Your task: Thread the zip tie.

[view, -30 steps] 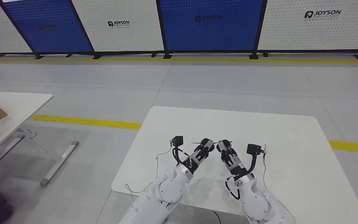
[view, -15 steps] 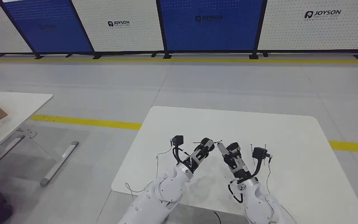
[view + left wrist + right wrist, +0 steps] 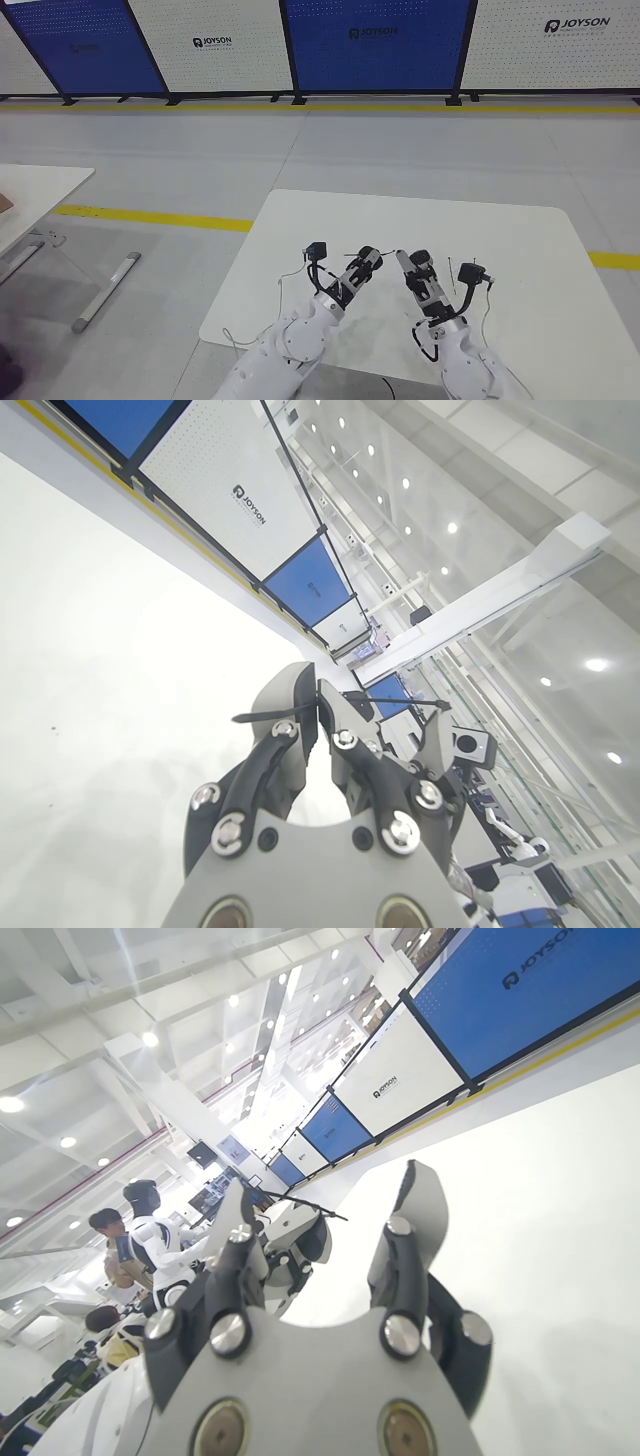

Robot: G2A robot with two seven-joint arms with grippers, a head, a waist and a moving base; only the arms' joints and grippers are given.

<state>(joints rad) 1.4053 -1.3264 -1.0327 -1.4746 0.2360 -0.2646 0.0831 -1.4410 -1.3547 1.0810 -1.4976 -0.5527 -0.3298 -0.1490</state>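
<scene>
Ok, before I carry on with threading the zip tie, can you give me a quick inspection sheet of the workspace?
Surface: white table, both arms over its near half.
Job's things: black zip tie, held above the table, strap sticking out on both sides of the fingers that clamp it.
Clutter: two more thin dark strips, like zip ties, on the table by the right wrist camera.
Grippers: left gripper shut on the zip tie; right gripper open, one fingertip close to the tie's far end, contact cannot be told.
Cables: thin wires run from the wrist cameras down along the arms.
Surroundings: blue and white pegboard panels, yellow floor line, second table off to one side.
</scene>
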